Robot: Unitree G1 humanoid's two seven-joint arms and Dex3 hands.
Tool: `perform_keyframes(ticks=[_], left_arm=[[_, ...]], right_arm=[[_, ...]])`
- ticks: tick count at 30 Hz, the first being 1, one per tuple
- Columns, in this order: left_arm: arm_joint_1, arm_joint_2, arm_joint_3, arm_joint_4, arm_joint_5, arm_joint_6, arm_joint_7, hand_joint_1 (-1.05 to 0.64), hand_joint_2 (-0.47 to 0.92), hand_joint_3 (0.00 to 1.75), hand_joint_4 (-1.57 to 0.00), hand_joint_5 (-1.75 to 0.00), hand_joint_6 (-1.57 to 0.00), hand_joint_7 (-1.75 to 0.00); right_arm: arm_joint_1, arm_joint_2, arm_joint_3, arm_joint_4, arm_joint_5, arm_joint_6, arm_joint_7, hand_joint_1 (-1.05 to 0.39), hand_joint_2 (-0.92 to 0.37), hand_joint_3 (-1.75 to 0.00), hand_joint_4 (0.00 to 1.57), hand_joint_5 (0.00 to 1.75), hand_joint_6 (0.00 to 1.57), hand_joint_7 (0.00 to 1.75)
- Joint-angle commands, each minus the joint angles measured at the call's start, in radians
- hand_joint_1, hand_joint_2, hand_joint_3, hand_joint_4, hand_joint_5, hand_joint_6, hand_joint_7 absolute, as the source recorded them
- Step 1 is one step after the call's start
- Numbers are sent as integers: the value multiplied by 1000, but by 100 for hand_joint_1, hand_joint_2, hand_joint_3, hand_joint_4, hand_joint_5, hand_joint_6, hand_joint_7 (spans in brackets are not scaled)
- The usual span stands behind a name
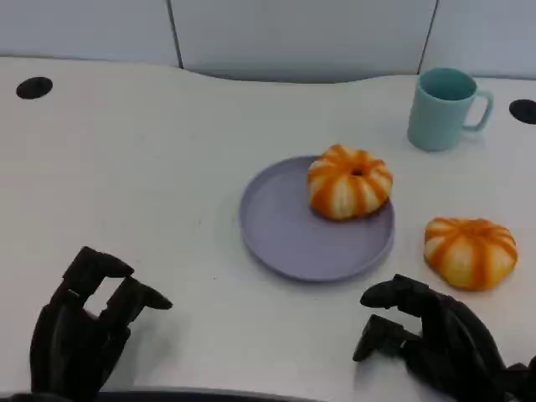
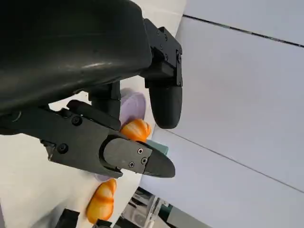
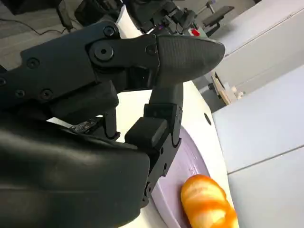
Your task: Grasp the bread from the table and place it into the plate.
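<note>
The left hand [image 1: 84, 327] is low on the left side of the white table [image 1: 151, 167]. It holds nothing. Its black fingers [image 1: 138, 297] are bent a little, with gaps between them. From the left wrist camera, the same hand [image 2: 137, 128] has nothing in it, and its fingers [image 2: 135, 159] reach out with space between them.

Near the middle of the table sits a round purple plate [image 1: 289, 230]. One bread [image 1: 349, 181] with orange and white stripes lies in the plate, on its far right part, touching it. From the right wrist camera, this bread [image 3: 209, 202] lies on the plate [image 3: 183, 168], just past the hand's fingers.

A second bread [image 1: 470, 251] with the same stripes lies on the table, just to the right of the plate, not in it. From the left wrist camera, it [image 2: 101, 199] shows on the table too.

Far back on the right stands a light blue mug [image 1: 444, 109], upright, with its handle to the right.

The right hand [image 1: 435, 335] is low on the right, near the second bread but not touching it. It holds nothing, and its fingers [image 1: 394, 295] are curled a bit with gaps between them. From its own wrist camera, the hand [image 3: 156, 95] has nothing in it.
</note>
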Motion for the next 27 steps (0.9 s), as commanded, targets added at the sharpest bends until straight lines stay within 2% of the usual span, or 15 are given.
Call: perform_keyframes(ticks=[1, 11, 27], left_arm=[[-14, 21, 16, 33, 24, -20, -5, -47, 92, 5, -43, -175, -31, -175], [-34, 35, 15, 104, 105, -83, -3, -52, 92, 4, -39, -175, -29, -175], [-66, 23, 41, 151, 75, -68, -28, -49, 92, 3, -43, -175, -31, -174]], right_arm=[[12, -7, -7, 3, -10, -21, -20, -51, -92, -46, 68, 141, 73, 90], [12, -4, -13, -9, 2, 10, -47, -50, -92, -45, 67, 143, 71, 94], [-11, -18, -29, 46, 5, -21, -4, -51, -92, -46, 66, 142, 67, 97]])
